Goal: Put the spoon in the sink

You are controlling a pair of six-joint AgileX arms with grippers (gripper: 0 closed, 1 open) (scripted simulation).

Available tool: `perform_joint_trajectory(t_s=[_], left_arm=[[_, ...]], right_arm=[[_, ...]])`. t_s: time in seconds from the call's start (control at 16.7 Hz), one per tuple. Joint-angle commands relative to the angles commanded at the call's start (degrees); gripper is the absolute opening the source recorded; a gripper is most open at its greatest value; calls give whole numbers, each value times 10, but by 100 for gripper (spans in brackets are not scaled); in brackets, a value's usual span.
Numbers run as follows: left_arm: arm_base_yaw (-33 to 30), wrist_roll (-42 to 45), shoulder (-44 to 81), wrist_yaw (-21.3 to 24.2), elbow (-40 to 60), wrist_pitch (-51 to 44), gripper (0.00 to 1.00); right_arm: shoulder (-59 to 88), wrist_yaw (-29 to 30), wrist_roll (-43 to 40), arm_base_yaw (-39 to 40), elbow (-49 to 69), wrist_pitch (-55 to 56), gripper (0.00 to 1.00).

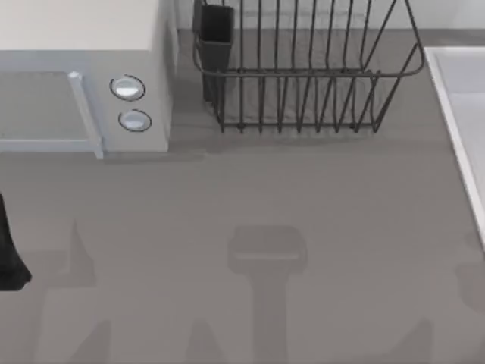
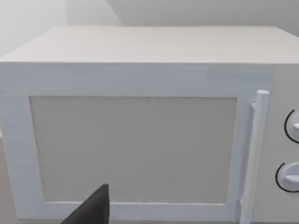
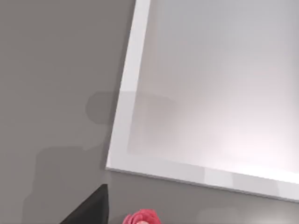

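The sink (image 3: 210,88) is a pale grey-white basin with a raised light rim, lying just ahead of my right gripper (image 3: 93,207), of which a black tip shows at the picture's edge. Close beside that tip is a small pink-red rounded piece (image 3: 142,218), possibly an end of the spoon; I cannot tell whether it is held. From above, the sink (image 1: 458,114) runs along the table's right edge. My left gripper (image 2: 93,210) hangs in front of the microwave door, and a black part of the left arm (image 1: 9,254) sits at the far left.
A white microwave (image 1: 83,76) with two round knobs stands at the back left, its door (image 2: 133,149) shut. A dark wire dish rack (image 1: 303,68) with a dark cup holder stands at the back middle. The grey counter (image 1: 250,227) stretches between them.
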Motion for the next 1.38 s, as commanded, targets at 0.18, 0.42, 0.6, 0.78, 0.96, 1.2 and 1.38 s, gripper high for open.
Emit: perform_joint_trajectory(t_s=[0.18,0.42,0.6,0.78,0.96,1.2,1.38], left_arm=[[0,0,0,0,0,0,100],[0,0,0,0,0,0,100],[0,0,0,0,0,0,100],[0,0,0,0,0,0,100],[0,0,0,0,0,0,100],[0,0,0,0,0,0,100],[0,0,0,0,0,0,100]], right_arm=[[144,0,-63,-17,81,-119,100],[296,0,-135,-36,177,-251,100],[373,-1,-171,-45,228,-315,100],[402,-1,-186,-49,249,-341,100],[402,-1,-186,-49,249,-341,100],[411,-1,-184,-47,234,-318,100],[446,-1,-183,-47,195,-244,100]])
